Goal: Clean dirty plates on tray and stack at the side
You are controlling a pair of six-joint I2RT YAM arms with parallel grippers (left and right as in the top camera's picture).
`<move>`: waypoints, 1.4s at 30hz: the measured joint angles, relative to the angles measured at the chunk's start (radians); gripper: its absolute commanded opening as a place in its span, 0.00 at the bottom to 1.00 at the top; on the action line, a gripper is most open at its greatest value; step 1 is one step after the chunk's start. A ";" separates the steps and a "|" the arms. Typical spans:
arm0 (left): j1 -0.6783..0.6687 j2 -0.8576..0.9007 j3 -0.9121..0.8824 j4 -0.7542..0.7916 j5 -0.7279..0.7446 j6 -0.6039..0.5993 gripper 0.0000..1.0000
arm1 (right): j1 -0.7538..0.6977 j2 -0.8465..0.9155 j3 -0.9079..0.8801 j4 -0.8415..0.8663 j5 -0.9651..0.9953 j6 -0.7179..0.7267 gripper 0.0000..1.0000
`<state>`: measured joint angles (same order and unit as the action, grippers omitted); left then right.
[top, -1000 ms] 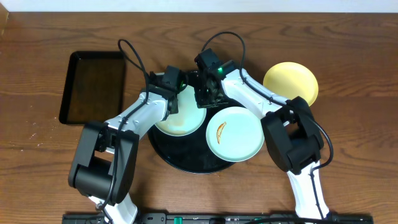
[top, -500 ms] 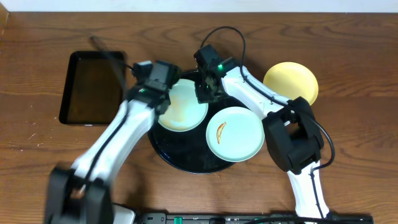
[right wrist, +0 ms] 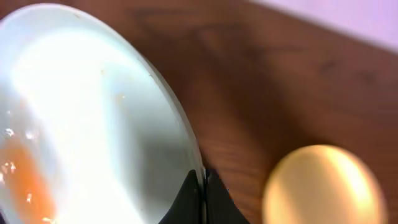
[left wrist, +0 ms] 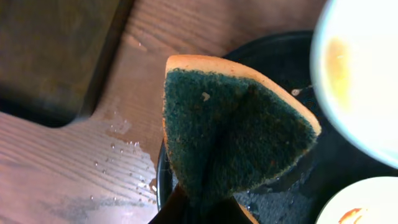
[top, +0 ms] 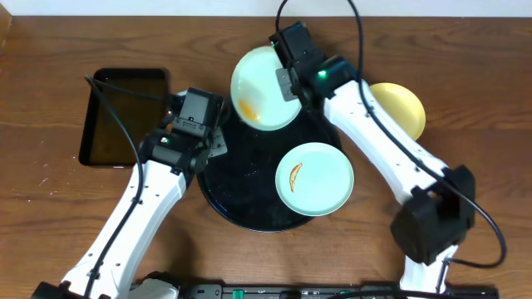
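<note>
My right gripper [top: 288,81] is shut on the rim of a pale mint plate [top: 259,90] with an orange smear and holds it lifted and tilted over the far edge of the round black tray [top: 241,199]; the same plate fills the right wrist view [right wrist: 87,112]. A second mint plate [top: 314,178] with an orange-brown smear lies on the tray's right side. The pale yellow plate [top: 403,106] sits on the table at the right, also in the right wrist view [right wrist: 323,186]. My left gripper [top: 206,143] is shut on a green-faced sponge [left wrist: 230,130] over the tray's left edge.
A rectangular black tray [top: 125,116] lies at the left. Water drops sit on the wooden table [left wrist: 118,162] beside the round tray. Arm cables loop over the back of the table.
My right gripper has lifted the smeared mint plate off the tray and tilted it toward the far edge. My left arm has risen with the sponge.
</note>
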<state>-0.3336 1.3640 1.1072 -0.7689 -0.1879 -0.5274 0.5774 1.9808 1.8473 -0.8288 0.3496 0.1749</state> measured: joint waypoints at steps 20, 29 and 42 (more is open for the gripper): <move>0.000 0.022 -0.002 -0.002 0.048 0.000 0.08 | 0.090 -0.065 0.000 0.006 0.426 -0.319 0.01; 0.000 0.022 -0.002 -0.002 0.051 0.000 0.08 | 0.109 -0.065 0.000 0.094 0.561 -0.457 0.01; 0.000 0.024 -0.002 -0.002 0.051 0.000 0.08 | 0.109 -0.065 0.000 0.139 0.616 -0.565 0.01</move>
<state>-0.3336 1.3880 1.1053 -0.7712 -0.1364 -0.5274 0.6861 1.9160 1.8473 -0.6895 0.9661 -0.3904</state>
